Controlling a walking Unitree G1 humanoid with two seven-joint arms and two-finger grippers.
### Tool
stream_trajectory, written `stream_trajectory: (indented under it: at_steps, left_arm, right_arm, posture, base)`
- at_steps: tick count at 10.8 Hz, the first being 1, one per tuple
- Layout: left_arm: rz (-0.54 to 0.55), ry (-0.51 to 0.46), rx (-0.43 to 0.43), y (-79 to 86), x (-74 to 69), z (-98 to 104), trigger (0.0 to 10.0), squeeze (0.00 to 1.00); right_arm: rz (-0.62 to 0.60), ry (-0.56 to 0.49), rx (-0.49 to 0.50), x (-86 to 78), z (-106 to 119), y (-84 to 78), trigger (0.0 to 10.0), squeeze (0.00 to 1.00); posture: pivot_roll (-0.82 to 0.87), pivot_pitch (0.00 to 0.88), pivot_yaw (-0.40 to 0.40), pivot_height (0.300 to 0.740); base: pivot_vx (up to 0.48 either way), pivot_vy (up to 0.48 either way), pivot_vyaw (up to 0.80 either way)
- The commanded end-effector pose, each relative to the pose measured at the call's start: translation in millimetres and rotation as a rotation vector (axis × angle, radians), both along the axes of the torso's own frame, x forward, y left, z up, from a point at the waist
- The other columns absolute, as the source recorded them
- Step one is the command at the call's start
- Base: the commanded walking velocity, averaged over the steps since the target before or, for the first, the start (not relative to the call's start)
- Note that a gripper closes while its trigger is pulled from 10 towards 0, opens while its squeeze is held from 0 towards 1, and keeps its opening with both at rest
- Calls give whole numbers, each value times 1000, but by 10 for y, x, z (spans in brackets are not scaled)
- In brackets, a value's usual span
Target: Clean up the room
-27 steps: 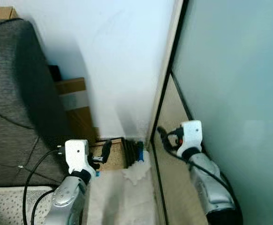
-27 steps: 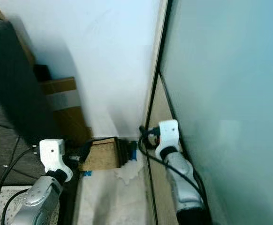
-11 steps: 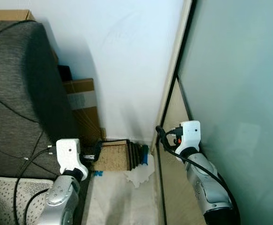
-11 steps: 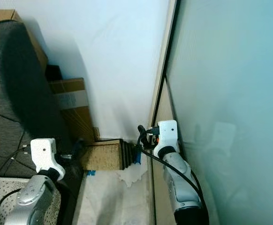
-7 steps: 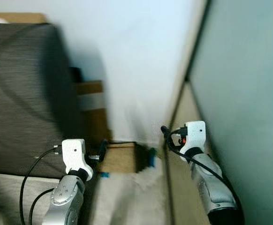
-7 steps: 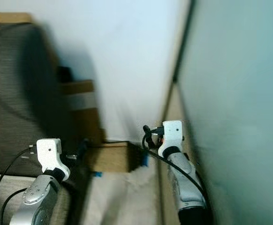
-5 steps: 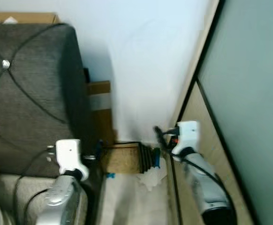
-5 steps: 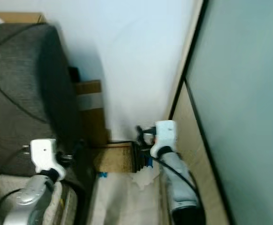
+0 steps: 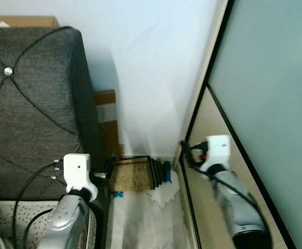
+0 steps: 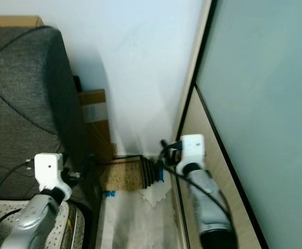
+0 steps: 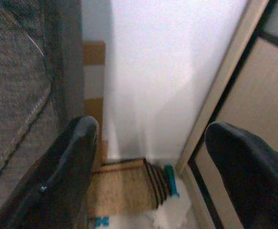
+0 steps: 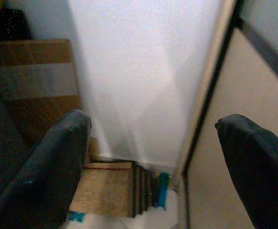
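2 silver arms are held low and forward, each ending in black fingers. The left gripper is spread wide and nothing is held between its fingers; the right gripper is likewise spread wide and empty. Nearest on the robot's left, speckled cream bedding lies under the left arm, backed by a dark grey tufted fabric headboard. Between the arms, pale floor runs to a crumpled white tissue, which appears to be the item to clear. Just beyond it, a tan woven mat with black ridged edge lies against the white wall, with a brown cardboard box behind the headboard. For a clean pickup, a squat and a slow, centred reach by 1 gripper seem needed, since the corner beside the beige panel is tight.
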State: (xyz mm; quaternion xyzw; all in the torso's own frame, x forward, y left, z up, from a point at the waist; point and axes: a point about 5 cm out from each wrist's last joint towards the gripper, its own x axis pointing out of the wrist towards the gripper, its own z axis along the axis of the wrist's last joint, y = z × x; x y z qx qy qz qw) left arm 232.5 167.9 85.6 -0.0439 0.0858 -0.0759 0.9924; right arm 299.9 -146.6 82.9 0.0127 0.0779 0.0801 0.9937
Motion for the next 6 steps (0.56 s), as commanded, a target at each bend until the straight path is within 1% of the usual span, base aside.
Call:
stream_trajectory:
  at_steps: [1,2,3,4,5,6]
  left_arm:
    - [-32,-17,19,10,-28,70,10000,0]
    - [-31,-18,18,3,-34,72,10000,0]
    - [-22,-13,14,-55,-29,17,10000,0]
    - [-33,-30,29,-137,-41,10,10000,0]
    - [-22,-28,19,-158,-48,7,10000,0]
    - [16,-13,-17,-151,-57,-3,10000,0]
  right_arm:
    - [-33,-18,1,-2,54,-79,10000,0]
    - [-53,-13,4,-17,47,-117,10000,0]
    - [-48,-10,32,-79,31,-92,10000,0]
    - [-21,-31,79,-139,74,-40,10000,0]
    - [-3,-37,87,-169,86,-25,10000,0]
    - [-1,-33,87,-193,78,-40,10000,0]
  posture:
    - [6,0,-42,740]
    - [-1,0,-42,740]
    - [-24,0,-35,740]
    - [-41,0,-28,740]
    - [-48,0,-24,740]
    - [-49,0,-22,740]
  base:
    - [0,0,0]
    - [0,0,0]
    - [0,0,0]
    - [0,0,0]
    - [0,0,0]
    - [0,0,0]
